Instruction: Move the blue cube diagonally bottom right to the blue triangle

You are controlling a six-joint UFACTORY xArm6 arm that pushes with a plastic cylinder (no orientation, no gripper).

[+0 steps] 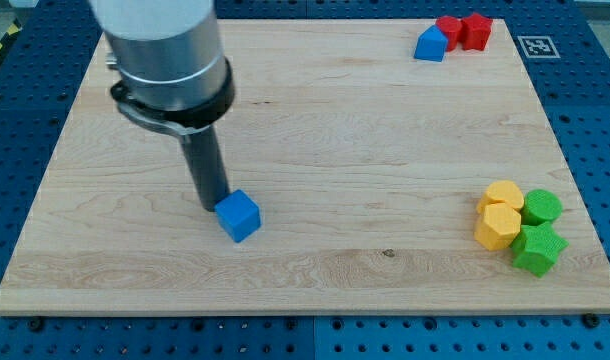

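A blue cube (238, 215) lies on the wooden board (315, 150), left of centre toward the view's bottom. My tip (212, 206) stands right at the cube's upper left side, touching or nearly touching it. A blue triangle block (431, 44) lies at the view's top right, far from the cube.
A red round block (448, 31) and a red star-like block (475, 31) sit right of the blue triangle. At the view's right, toward the bottom, two yellow blocks (499, 215) adjoin a green round block (542, 207) and a green star-like block (538, 248).
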